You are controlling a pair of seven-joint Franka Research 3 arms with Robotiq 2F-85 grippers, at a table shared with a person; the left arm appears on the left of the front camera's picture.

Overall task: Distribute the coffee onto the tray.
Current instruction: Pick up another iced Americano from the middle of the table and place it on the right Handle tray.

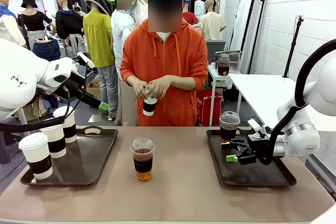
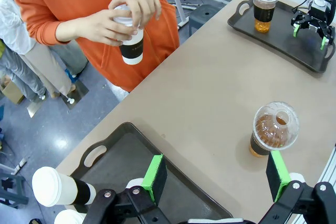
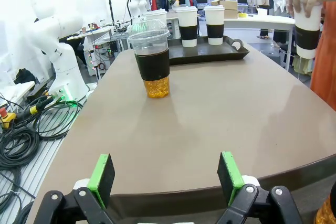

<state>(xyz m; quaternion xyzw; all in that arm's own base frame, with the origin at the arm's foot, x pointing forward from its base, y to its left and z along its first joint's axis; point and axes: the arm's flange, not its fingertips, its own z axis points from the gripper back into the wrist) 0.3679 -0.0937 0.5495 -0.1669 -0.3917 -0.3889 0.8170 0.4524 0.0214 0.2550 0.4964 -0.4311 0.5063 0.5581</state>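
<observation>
Left hand (image 2: pixel 216 174) and right hand (image 3: pixel 166 178) gape empty over the tan table (image 1: pixel 184 192) in a white-walled room

You have bare table (image 1: pixel 189 182) between the left tray (image 1: pixel 89 161) and the right tray (image 1: pixel 262 174), except the clear cup (image 1: pixel 142 158) in its middle. Three white cups (image 1: pixel 54 140) block the left tray's left edge; the person's hands (image 1: pixel 157 85) hold a fourth white cup (image 1: pixel 150 104) over the far edge.
</observation>
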